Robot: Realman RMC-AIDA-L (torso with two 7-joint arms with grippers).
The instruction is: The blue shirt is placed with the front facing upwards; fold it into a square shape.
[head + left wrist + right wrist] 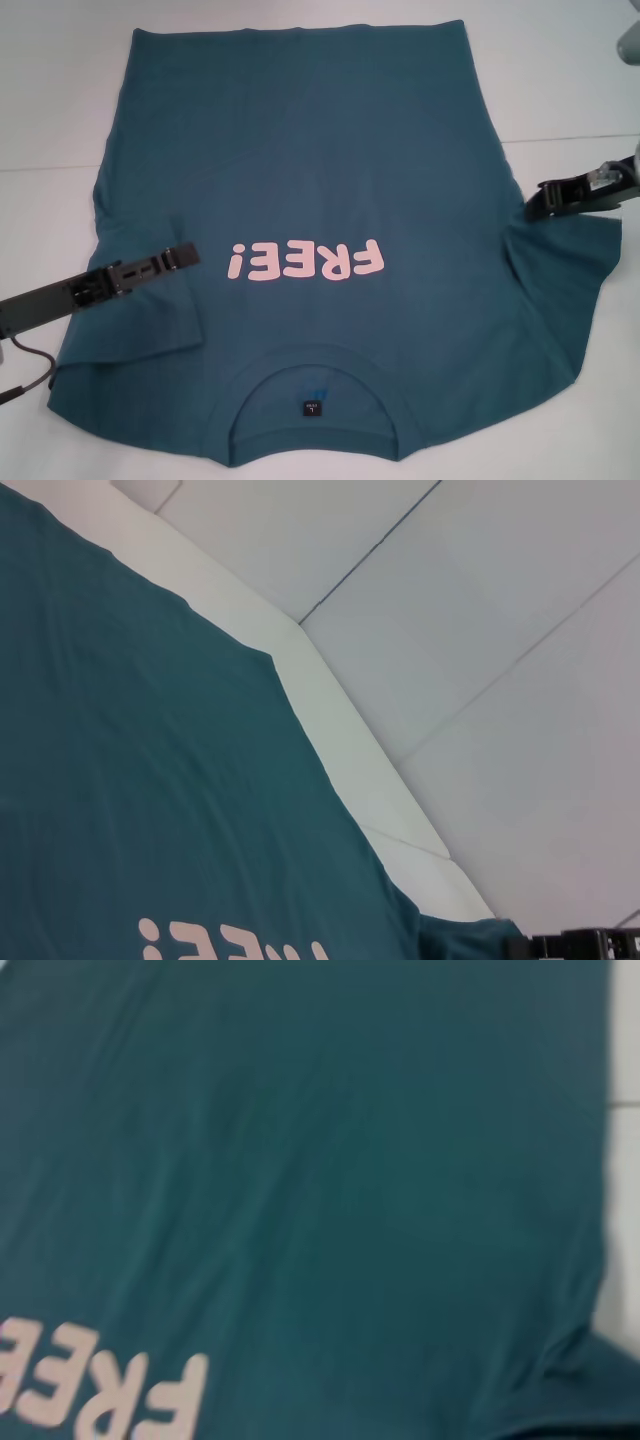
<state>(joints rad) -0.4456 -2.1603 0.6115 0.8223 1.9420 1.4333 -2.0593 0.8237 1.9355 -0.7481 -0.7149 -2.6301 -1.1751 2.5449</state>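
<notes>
Teal cotton of the blue shirt (330, 190) lies print-up on the table (60, 100), left claw (185, 256) over its folded-in sleeve, right claw (535, 205) at the opposite sleeve, presumably for folding; the left claw's finger state cannot be told, the right claw is nearly closed on the shirt.

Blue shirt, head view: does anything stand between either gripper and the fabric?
Nothing visible does. The left gripper is over the left sleeve of the blue shirt, and the right gripper is at the shirt's right edge by the other sleeve. Only the shirt lies on the white table.
</notes>
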